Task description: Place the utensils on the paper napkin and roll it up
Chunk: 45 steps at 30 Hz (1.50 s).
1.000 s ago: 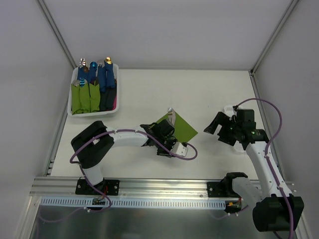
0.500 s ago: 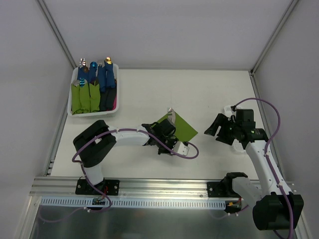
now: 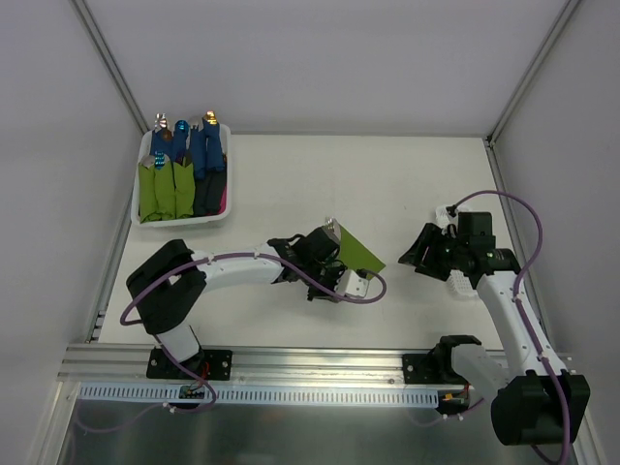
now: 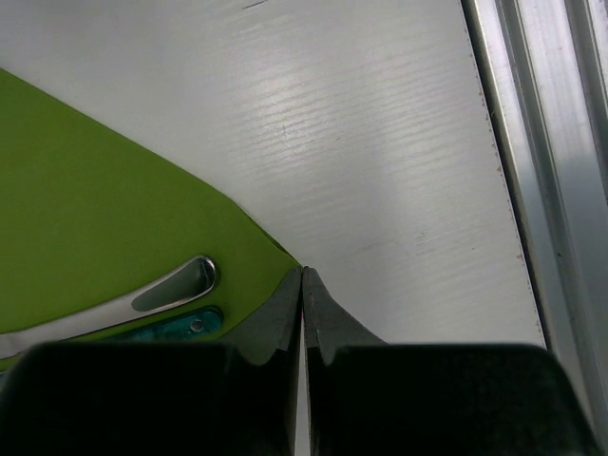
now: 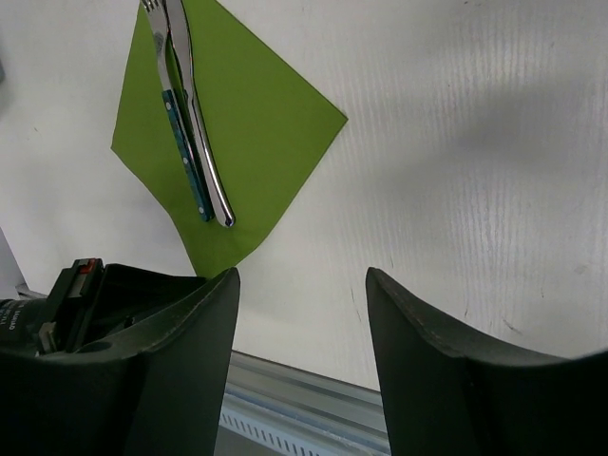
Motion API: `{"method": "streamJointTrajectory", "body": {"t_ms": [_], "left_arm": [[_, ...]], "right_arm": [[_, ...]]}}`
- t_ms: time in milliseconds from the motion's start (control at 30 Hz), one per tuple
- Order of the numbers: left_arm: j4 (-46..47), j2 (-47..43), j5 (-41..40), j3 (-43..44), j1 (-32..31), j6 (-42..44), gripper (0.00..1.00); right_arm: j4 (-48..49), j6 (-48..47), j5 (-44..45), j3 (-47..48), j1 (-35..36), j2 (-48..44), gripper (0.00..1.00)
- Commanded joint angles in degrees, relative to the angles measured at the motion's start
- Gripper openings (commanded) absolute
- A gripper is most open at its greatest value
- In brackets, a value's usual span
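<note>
- I work on a white table (image 3: 291, 184) boxed in by pale grey walls, with an aluminium rail (image 3: 291, 360) running along its near edge.
- The lime-green square paper napkin (image 5: 256, 123) lies near the middle of the table, set as a diamond.
- The two slim metal utensils (image 5: 195, 142) already lie on it side by side and touching. One is forked with a dark teal handle and the other looks silver all along. Their heads reach past the far corner.
- I judge the placing step done. The rolling is not yet done, since the sheet still shows mostly flat.
- My left claw (image 4: 302, 285) is clenched, its tips meeting right at the napkin's near corner. It seems to nip that corner, which I take as the start of the roll.
- My right claw (image 5: 302, 275) hangs to the right of the napkin and well apart from it. Its fingers are spread and nothing sits between them.
- What is left: carry the corner over the handles, roll sideways around the utensils' length, and keep the utensils from slipping out.
- A white plastic tray (image 3: 137, 199) sits at the far left.
- It holds blue rolled bundles (image 3: 203, 150) along its back, with green ones at the front left and dark ones at the front right. Metal tips poke from their far ends, and a sliver of pink shows at the right wall.
</note>
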Motion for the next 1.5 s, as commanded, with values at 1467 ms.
{"method": "streamJointTrajectory", "body": {"t_ms": [1467], "left_arm": [[-5.03,15.64,6.36,18.07,15.73,-11.1,0.0]], "right_arm": [[42.35,24.57,-11.3,-8.77,24.02,22.2,0.2]]}}
